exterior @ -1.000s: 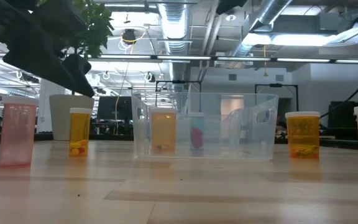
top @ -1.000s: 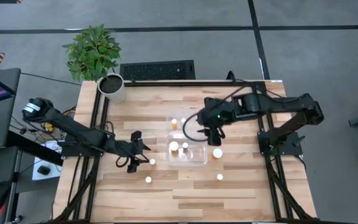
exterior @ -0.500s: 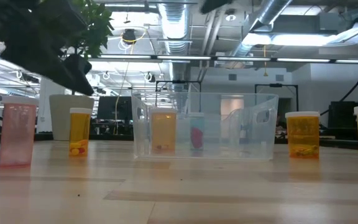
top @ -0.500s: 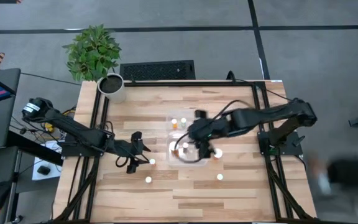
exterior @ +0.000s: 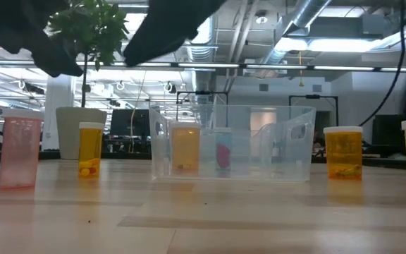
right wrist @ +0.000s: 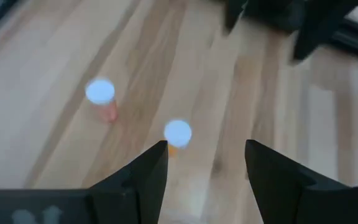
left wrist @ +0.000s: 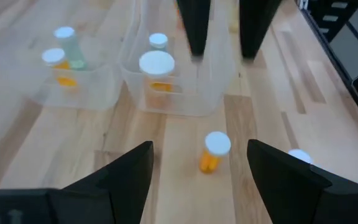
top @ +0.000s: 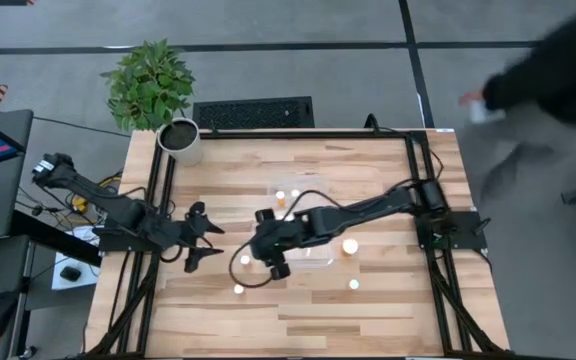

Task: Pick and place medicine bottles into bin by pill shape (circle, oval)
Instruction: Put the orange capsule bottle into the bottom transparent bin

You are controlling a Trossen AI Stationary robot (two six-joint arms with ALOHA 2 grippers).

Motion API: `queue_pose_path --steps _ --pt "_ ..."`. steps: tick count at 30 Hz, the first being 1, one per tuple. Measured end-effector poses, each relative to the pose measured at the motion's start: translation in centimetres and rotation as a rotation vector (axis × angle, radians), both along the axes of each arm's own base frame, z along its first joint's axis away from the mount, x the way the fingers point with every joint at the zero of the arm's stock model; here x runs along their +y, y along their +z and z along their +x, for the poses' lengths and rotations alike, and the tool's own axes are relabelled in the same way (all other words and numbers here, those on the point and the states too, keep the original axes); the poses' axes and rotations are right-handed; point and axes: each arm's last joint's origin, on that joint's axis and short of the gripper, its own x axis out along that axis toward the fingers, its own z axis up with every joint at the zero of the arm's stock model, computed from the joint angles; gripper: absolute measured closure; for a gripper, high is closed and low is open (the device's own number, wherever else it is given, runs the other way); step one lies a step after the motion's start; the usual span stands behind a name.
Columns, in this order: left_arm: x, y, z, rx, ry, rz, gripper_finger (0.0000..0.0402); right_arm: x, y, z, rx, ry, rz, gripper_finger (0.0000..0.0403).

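Observation:
The clear bin (top: pixel 313 255) stands mid-table with several white-capped bottles inside (left wrist: pixel 156 68). An orange bottle (top: pixel 245 260) and a pink one (top: pixel 238 289) stand upright on the table left of the bin. Another orange bottle and a pale yellowish one stand to its right. My right gripper (top: pixel 264 248) is open and empty, reaching across the bin above the left pair; the orange bottle (right wrist: pixel 178 134) lies just ahead of its fingers (right wrist: pixel 205 162). My left gripper (top: pixel 211 243) is open and empty, left of the same bottle (left wrist: pixel 215 149).
A white plant pot (top: pixel 180 140) stands at the far left corner. The low view shows the pink bottle (exterior: pixel 20 152), an orange one (exterior: pixel 89 149), the bin (exterior: pixel 231 144) and another orange bottle (exterior: pixel 343 152). A person (top: pixel 558 70) moves beyond the table's far right.
My right gripper has swept from over the bin's right side toward the table's left edge, across the bin, and now hangs over the bottles left of it. My left gripper has drawn back a little toward the left edge. A person has come into view at the far right.

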Motion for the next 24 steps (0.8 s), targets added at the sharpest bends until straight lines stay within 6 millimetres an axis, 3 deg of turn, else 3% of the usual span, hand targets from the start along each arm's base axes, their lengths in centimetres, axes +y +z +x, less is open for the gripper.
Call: queue_pose_path --steps 12,20,24 --pt "-0.1 0.3 -0.9 -0.013 -0.007 -0.004 0.0150 0.2 -2.5 4.8 0.028 0.065 0.052 0.0182" --pt "-0.3 0.2 -1.0 -0.008 -0.014 -0.006 0.0150 0.2 -6.1 5.9 0.109 0.079 0.074 0.0182" --pt "-0.3 0.2 -1.0 -0.011 -0.004 -0.001 0.0150 0.0 -6.3 5.9 0.122 0.070 0.084 0.0182"
